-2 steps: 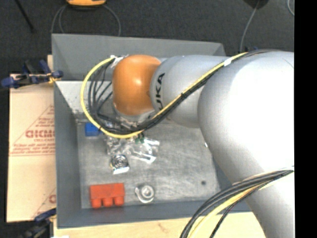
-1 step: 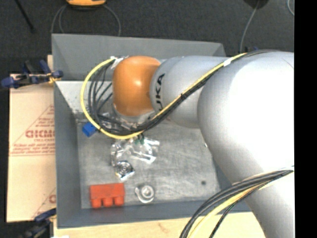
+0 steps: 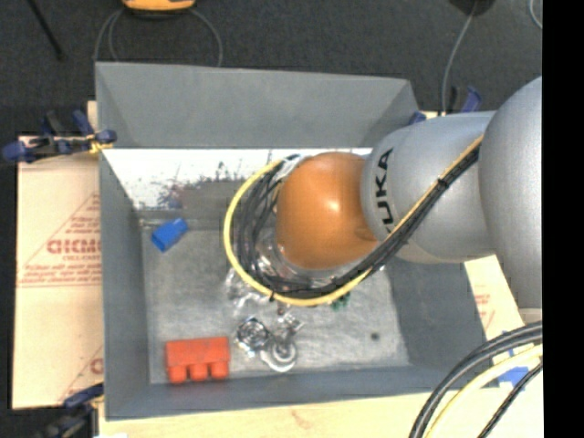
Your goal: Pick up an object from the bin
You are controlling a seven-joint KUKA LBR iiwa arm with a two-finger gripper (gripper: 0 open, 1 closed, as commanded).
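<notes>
Oblique overhead view onto bin (image 3: 255, 108)

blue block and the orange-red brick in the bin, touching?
Apart. The camera view shows the blue block at the far left and the orange-red brick at the near left, with a bare stretch of grey bin floor between them.

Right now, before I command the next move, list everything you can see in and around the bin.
bin: 1, grey metal, centre of the view.
blue block: 1, blue, left of the bin floor, towards the back wall.
orange-red block: 1, orange-red, three lobes along one edge, front left of the floor.
green thing: 1, green, mid floor at the edge of the arm's cables; mostly hidden, kind unclear.
dark speck: 1, dark, right of the floor; too small to tell.
gripper: 1, silvery, low over the front middle of the floor, right of the orange-red block.
arm: 1, grey with an orange cover, reaching in from the right.
</notes>
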